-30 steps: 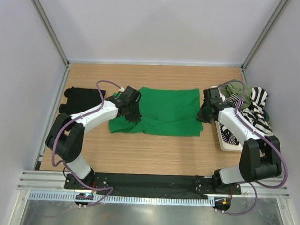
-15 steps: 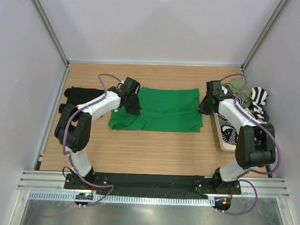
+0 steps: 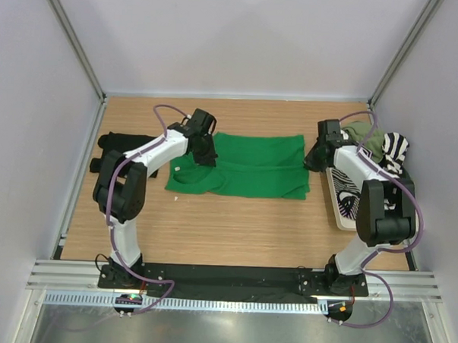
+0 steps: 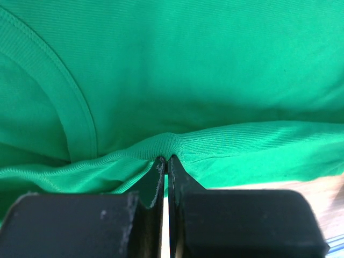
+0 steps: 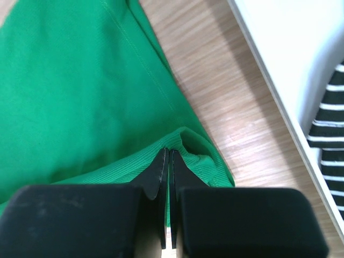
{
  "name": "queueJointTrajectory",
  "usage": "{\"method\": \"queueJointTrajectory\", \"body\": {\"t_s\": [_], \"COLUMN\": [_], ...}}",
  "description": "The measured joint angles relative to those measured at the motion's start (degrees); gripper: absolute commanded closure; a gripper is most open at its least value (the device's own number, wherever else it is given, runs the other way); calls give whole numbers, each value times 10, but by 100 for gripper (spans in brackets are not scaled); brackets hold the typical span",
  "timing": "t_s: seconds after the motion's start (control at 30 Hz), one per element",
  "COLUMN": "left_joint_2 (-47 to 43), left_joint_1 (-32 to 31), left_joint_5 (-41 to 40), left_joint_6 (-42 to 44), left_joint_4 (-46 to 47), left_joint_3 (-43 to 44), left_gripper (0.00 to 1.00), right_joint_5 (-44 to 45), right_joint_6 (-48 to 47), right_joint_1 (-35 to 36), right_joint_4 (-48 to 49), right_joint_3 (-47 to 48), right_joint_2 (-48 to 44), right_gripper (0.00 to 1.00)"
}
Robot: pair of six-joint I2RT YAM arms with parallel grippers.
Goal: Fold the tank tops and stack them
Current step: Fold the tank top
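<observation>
green tank top [image 3: 252, 166] lying spread, long axis running L-R, ribbed knit | L gripper [image 4: 166, 159] clamping its L-end fold | R gripper [image 5: 169, 152] clamping R-end edge

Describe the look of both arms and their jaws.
Left arm and right arm match: white link shells between bulky black joint housings, with a lilac cable looping along each. The jaws are matte black blocks tapering to thin, blade-like tips, slightly scuffed.
</observation>
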Motion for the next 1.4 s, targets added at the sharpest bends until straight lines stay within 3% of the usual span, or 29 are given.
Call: {"method": "queueJointTrajectory", "body": {"t_s": [0.27,0.33,0.4,0.43,0.47,0.53,0.63,0.8,1.07,1.4], "left_joint_2": [41,50,60,66,71,77,73,2,-229,-292], "left_joint_1": [11,12,14,15,15,16,18,19,21,95], "left_joint_5": [0,0,0,0,0,-3,-14,-52,-78,-73], "left_joint_6": [7,10,12,14,14,16,21,28,23,22], "left_joint_4": [-17,-19,-23,-26,-28,-29,-34,-41,-12,7], "left_joint_3": [45,57,70,77,84,91,91,53,-130,-293], "left_gripper": [100,99,89,85,77,69,58,50,50,49], "right_joint_5": [-3,-2,-1,0,1,7,16,26,2,-25], "right_joint_6": [0,0,1,2,3,2,1,-4,-17,-44], "right_joint_1": [-1,-2,-2,-3,-3,-4,-4,-4,-4,-4], "right_joint_4": [7,9,10,11,13,15,26,44,58,59], "right_joint_3": [37,43,47,49,49,49,46,-12,-154,-256], "right_joint_2": [29,37,46,51,54,57,49,-31,-199,-229], "right_gripper": [96,92,82,63,57,45,39,42,55,53]}}
